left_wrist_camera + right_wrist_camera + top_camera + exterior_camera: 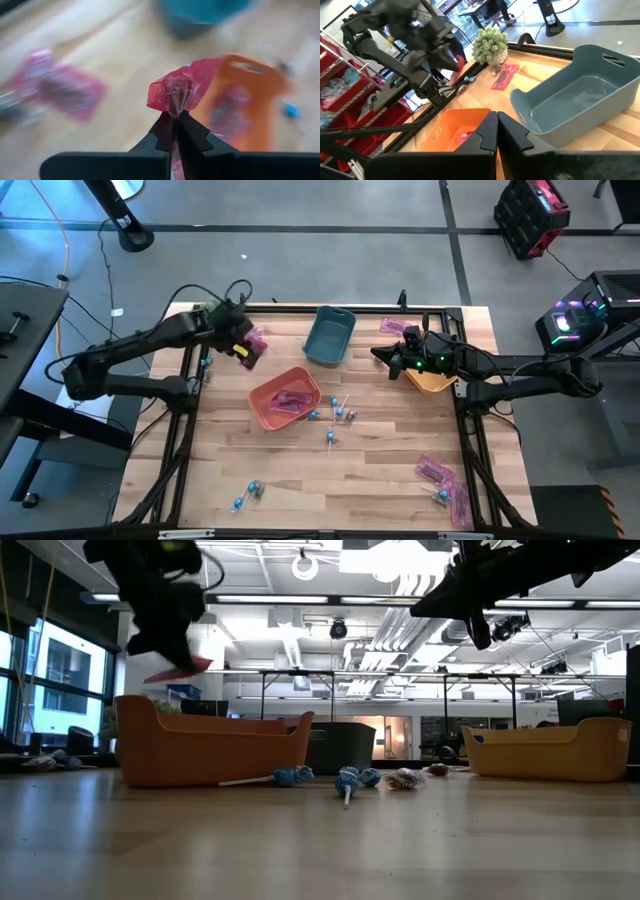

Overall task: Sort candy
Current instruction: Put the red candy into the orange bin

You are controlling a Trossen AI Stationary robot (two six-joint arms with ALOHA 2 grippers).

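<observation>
My left gripper [243,352] is shut on a pink wrapped packet [182,86], raised above the table just left of the red bin [262,395]; in the low view the packet [180,668] hangs over the bin's left end. More pink packets [292,400] lie in that bin. My right gripper [380,355] is shut and empty, raised between the teal bin [335,312] and the orange bin [440,385]; its fingertips [496,119] meet. Blue lollipops [340,413] and small brownish pieces [405,778] lie on the table's middle. My left gripper pinches the pink packet's crumpled end [175,107] between its two fingertips. The rest of the packet sticks out past the fingertips, lifted clear of the table and of the red bin.
Pink packets lie at the table's left [60,87], far right [395,327] and near right corner [445,480]. More lollipops lie near the front edge [250,492]. A green plant [490,44] stands at the table's far left corner.
</observation>
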